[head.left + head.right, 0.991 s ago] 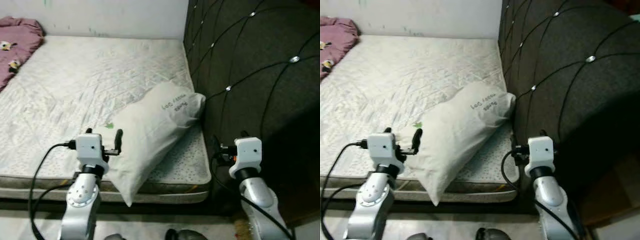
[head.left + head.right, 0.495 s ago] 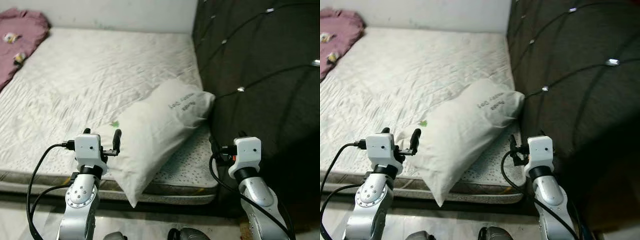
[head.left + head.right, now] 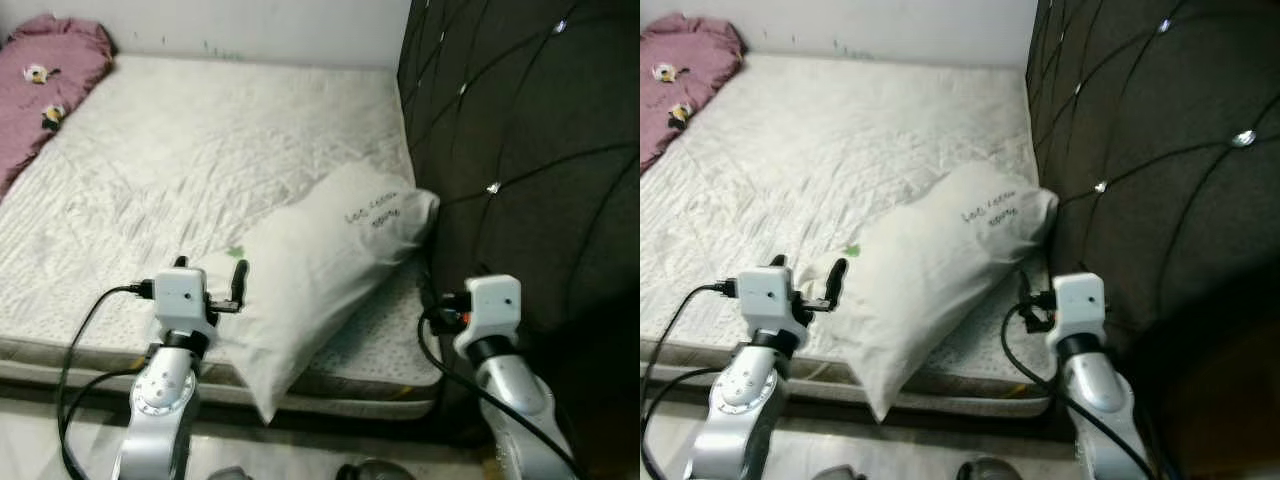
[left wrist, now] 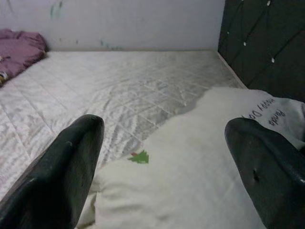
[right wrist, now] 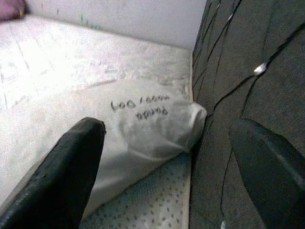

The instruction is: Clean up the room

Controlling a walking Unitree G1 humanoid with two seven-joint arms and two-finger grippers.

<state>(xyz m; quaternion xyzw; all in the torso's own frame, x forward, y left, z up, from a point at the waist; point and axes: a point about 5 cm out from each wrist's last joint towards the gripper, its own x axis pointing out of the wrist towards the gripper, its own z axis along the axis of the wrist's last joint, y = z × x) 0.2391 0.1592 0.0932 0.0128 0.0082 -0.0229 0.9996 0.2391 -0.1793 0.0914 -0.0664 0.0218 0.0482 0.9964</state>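
With both jaws wide, the left gripper (image 3: 208, 272) and right gripper (image 5: 167, 157) should pinch the pillow (image 3: 310, 275) by opposite edges, lifting it squarely onto the bed (image 3: 200, 150)

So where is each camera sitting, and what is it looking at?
Left eye view: on the head, looking down at the white pillow on the mattress; both silver arms show.
Right eye view: beside it, same scene, with the dark headboard on the right.
Left wrist view: on the left arm, looking between the open left pincer over the pillow.
Right wrist view: on the right arm, through the open right pincer toward pillow and headboard.
All four share the pillow.
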